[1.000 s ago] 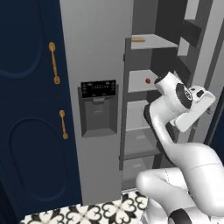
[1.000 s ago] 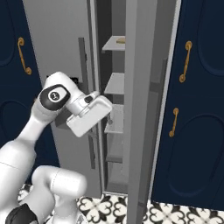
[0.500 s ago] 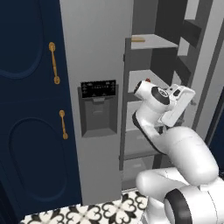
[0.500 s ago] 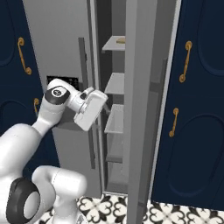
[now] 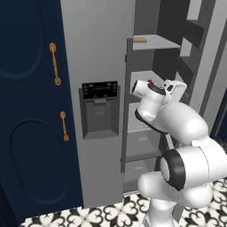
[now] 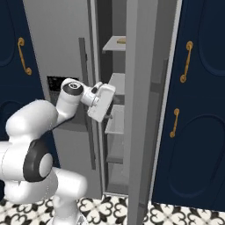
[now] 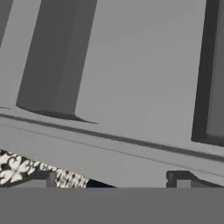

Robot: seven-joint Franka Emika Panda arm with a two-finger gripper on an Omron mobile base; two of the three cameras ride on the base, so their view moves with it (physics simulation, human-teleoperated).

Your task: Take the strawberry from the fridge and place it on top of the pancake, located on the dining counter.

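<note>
From left to right, we see the fridge (image 5: 99,66) with its right door swung open and our gripper (image 6: 108,115) at the door's inner side, so we judge the door is to be opened wider. Its fingertips (image 7: 43,178) stand wide apart. The strawberry (image 5: 150,81) peeks red behind the wrist; next we must push the door further open.

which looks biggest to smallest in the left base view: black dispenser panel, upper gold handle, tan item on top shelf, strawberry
1. black dispenser panel
2. upper gold handle
3. flat tan item on the top shelf
4. strawberry, a red speck partly hidden by the arm, so its full size is unsure
</note>
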